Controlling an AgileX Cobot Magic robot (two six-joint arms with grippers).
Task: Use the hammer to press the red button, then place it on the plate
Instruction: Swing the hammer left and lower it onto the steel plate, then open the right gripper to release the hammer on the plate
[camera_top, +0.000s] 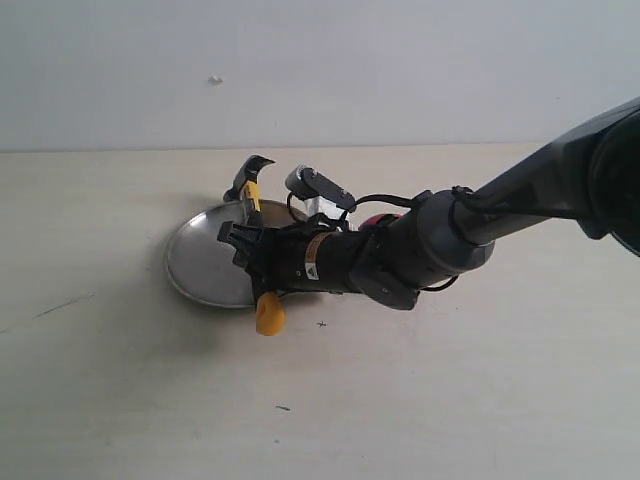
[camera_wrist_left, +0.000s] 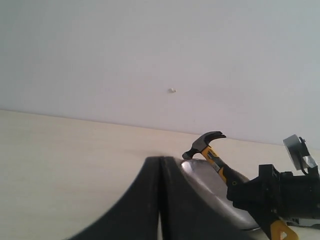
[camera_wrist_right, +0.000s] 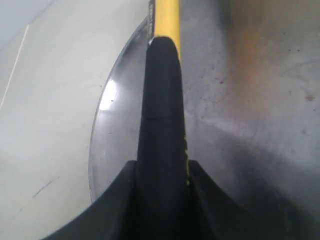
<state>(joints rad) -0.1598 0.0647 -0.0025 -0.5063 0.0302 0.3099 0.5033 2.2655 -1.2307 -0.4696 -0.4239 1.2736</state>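
My right gripper (camera_top: 246, 246) is shut on the black handle of the hammer (camera_top: 252, 178) and holds it over the silver plate (camera_top: 200, 262). The dark claw head points to the far side, past the plate's rim, and the yellow end (camera_top: 269, 315) sticks out toward the front. In the right wrist view the handle (camera_wrist_right: 162, 100) runs between the fingers (camera_wrist_right: 120, 200) above the plate (camera_wrist_right: 240, 100). Only a sliver of the red button (camera_top: 378, 219) shows behind the right arm. My left gripper (camera_wrist_left: 160, 160) is shut and empty, raised above the table, facing the hammer (camera_wrist_left: 206, 142) and plate (camera_wrist_left: 210, 186).
The right arm (camera_top: 500, 205) reaches in from the right across the pale table (camera_top: 120, 400). A white wall (camera_top: 320, 70) stands behind the table. The left arm does not show in the exterior view.
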